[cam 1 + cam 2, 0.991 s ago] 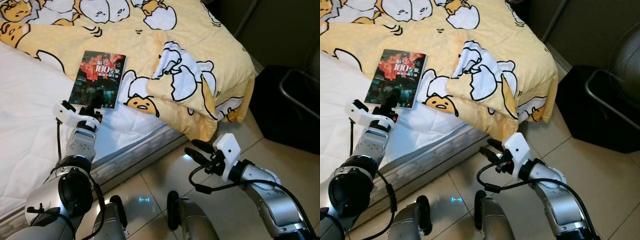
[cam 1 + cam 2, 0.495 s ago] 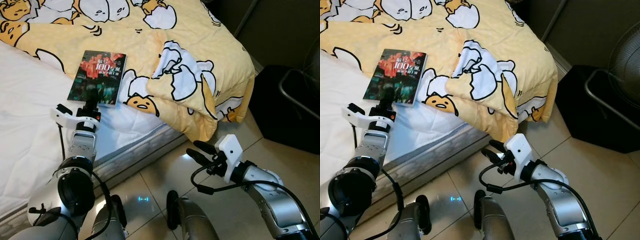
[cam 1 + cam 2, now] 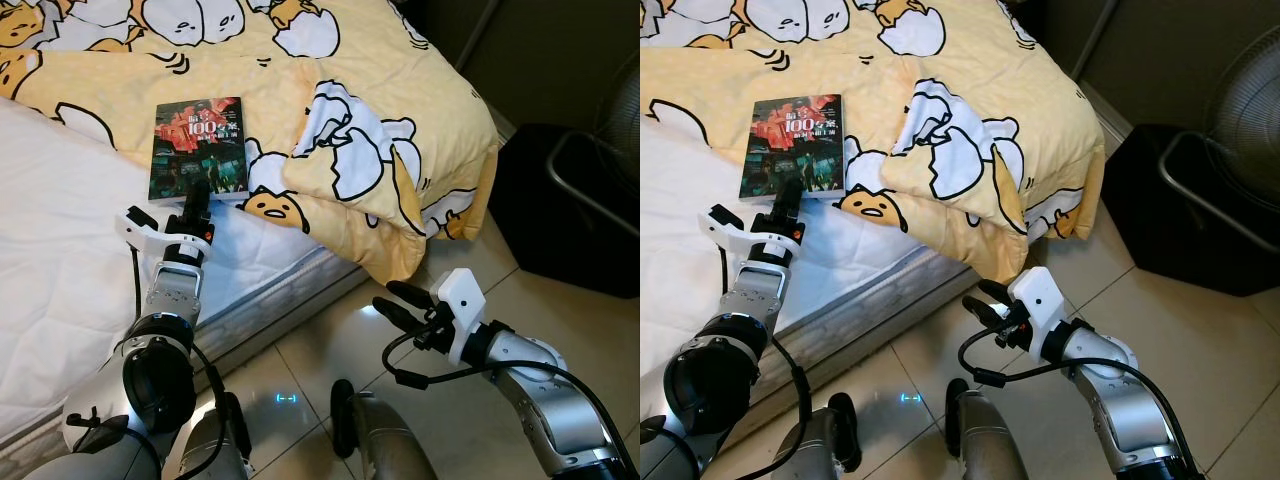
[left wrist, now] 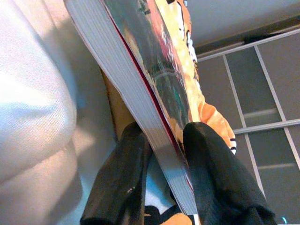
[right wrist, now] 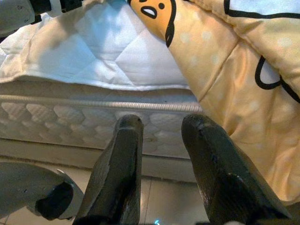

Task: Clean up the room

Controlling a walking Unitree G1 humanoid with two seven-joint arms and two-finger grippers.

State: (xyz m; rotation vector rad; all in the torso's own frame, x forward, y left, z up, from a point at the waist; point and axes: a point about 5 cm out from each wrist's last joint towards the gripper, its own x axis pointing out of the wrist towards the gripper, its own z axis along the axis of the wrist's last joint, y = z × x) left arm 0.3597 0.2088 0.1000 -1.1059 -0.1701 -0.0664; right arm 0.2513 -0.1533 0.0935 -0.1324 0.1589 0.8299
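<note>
Glossy paper book; soft cloth blanket; quilted white mattress; shiny floor tiles.

This is a bedroom in a home: a bed with a white quilted mattress takes up the left and upper part of the head views, its stitched side panel showing along the lower edge. A yellow comforter printed with cartoon egg characters lies rumpled across the top and hangs over the bed's corner, and a paperback book is held in my left gripper over the bed at upper left. Glossy beige floor tiles fill the lower middle, with a standing fan and a dark box at the right edge.
</note>
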